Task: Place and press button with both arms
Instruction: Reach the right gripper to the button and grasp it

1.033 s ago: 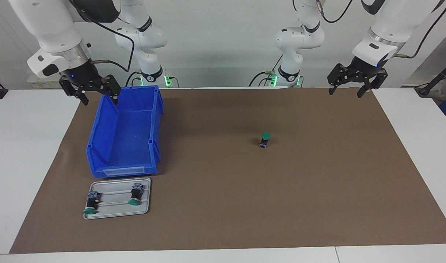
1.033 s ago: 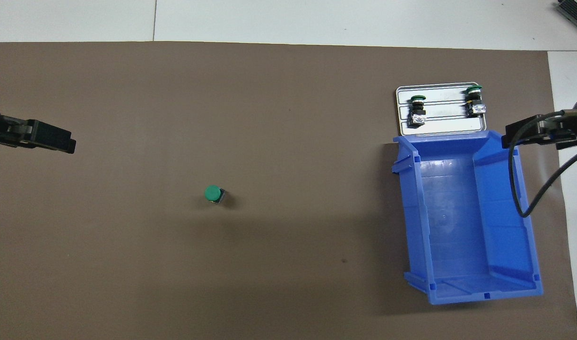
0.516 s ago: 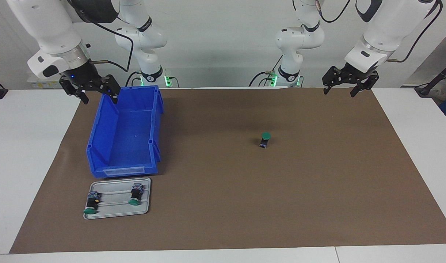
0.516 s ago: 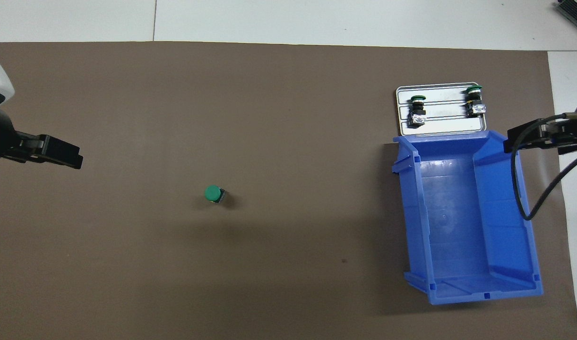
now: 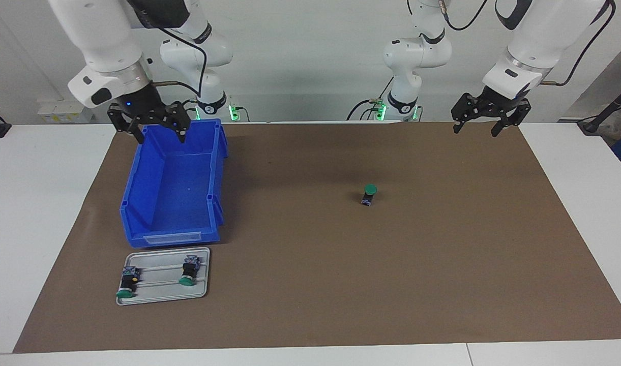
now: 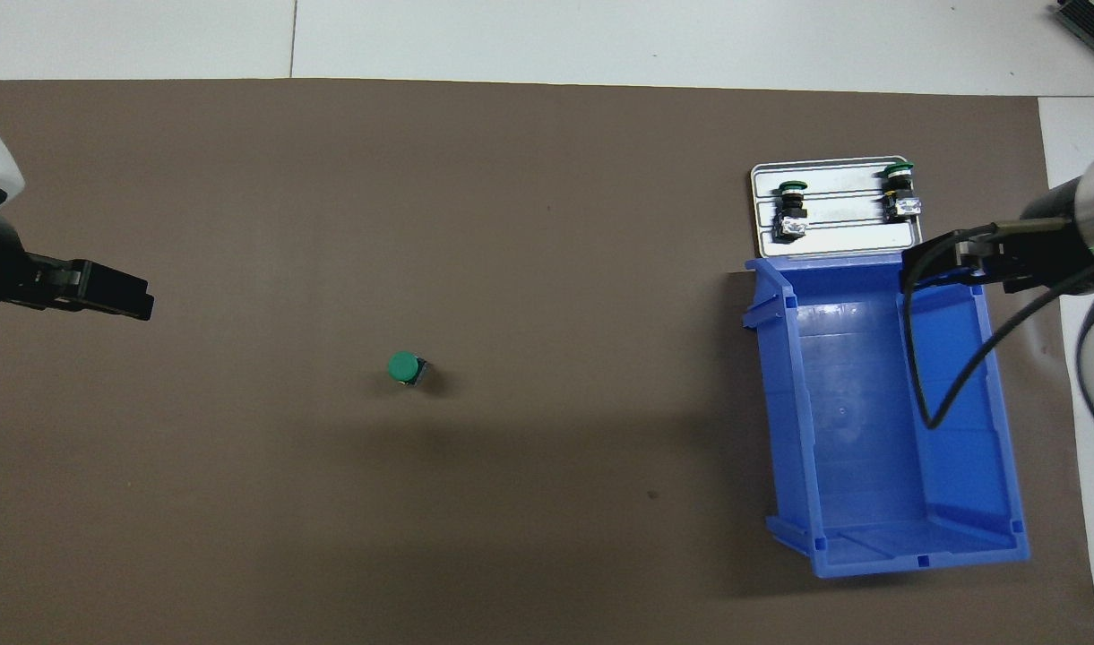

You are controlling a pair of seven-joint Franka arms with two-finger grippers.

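Note:
The button [image 5: 369, 194] stands upright on the brown mat [image 5: 442, 264], green cap up, also seen from overhead [image 6: 405, 367]. No gripper touches it. My left gripper [image 5: 474, 128] hangs open and empty in the air over the mat toward the left arm's end, well away from the button; the overhead view shows it side-on [image 6: 116, 294]. My right gripper [image 5: 159, 133] hangs open and empty above the blue bin [image 5: 137, 178], and in the overhead view [image 6: 936, 260] it overlaps the bin's rim.
The blue bin [image 6: 851, 412] has nothing in it and sits toward the right arm's end. Beside it, farther from the robots, a grey tray [image 5: 160, 294] [image 6: 847, 235] holds two more green-capped buttons [image 5: 125, 283] [image 5: 189, 272] lying on their sides.
My right gripper has moved slightly toward the table's middle and still hangs above the bin. My left gripper shifted a little, staying raised. The button has not moved.

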